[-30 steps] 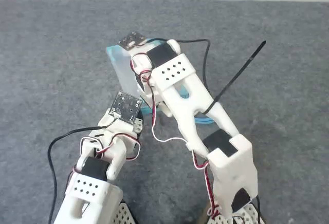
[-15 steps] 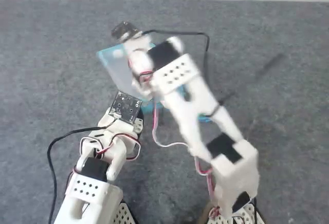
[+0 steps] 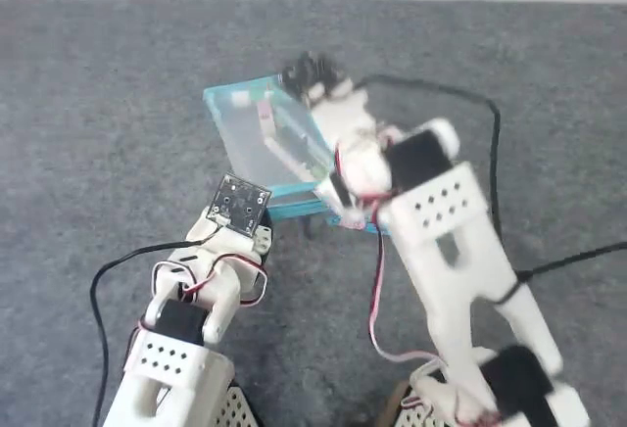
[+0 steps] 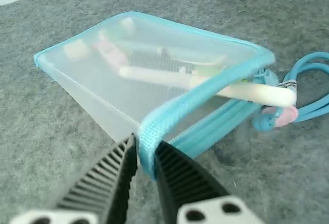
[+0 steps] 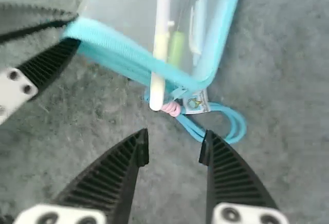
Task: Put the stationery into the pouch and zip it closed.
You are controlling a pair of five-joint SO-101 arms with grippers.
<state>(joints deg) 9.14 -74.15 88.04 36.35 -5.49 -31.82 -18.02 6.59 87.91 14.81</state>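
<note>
- The pouch (image 3: 257, 133) is see-through with teal trim and lies on the grey desk (image 3: 98, 104), between the two arms and towards the far side.
- The left gripper (image 4: 144, 146) has its jaws clamped on the teal zipper edge (image 4: 205, 93) at the pouch's near corner.
- The right gripper (image 5: 174, 137) hangs over the pouch's open end – its jaws are apart and touch nothing.
- A white pen (image 4: 247, 91) lies partly inside the pouch, with its tip poking out through the mouth, so the zip is not yet closed.
- Other pieces of stationery lie inside the pouch, among them a green marker (image 5: 177, 47) beside the pen and a pale pink piece (image 4: 110, 52) nearer the closed end.
- A teal loop strap (image 5: 226, 124) trails onto the desk from the open end – a small pink bead (image 5: 171, 109) sits just beside the pen tip.
</note>
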